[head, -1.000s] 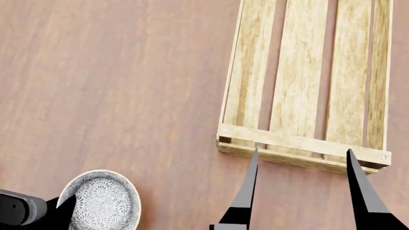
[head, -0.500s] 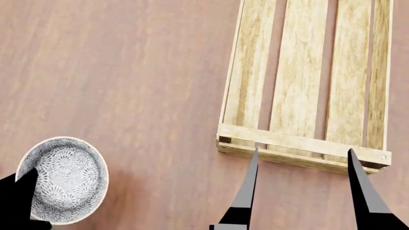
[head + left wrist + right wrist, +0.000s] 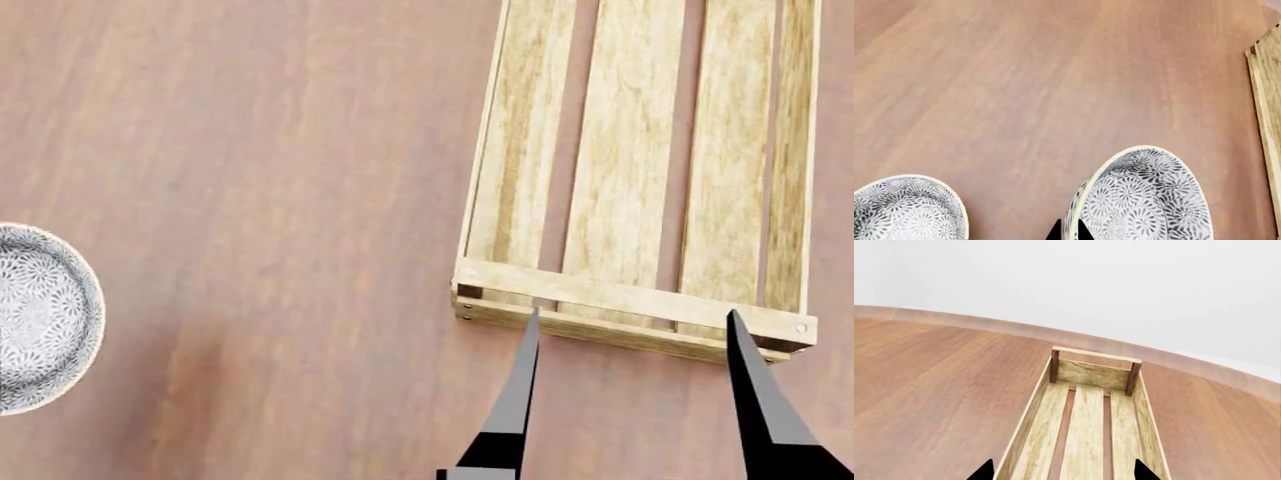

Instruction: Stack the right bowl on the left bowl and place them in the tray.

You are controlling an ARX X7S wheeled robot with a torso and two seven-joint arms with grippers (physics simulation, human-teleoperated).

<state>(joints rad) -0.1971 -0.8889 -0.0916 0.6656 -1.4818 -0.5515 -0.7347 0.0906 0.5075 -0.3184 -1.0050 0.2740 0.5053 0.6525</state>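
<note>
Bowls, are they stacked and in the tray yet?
Not yet. Nothing is finished: the tray holds no bowls. In hand: the left gripper pinches the rim of the held bowl, beside the other bowl but apart from it. Left: stacking them, then putting both in the tray. The right gripper hangs open by the tray's near end.

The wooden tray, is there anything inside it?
No, the tray holds only its own bare planks, with gaps showing the table underneath. Both bowls are outside it. Its near end is cut off in the right wrist view.
</note>
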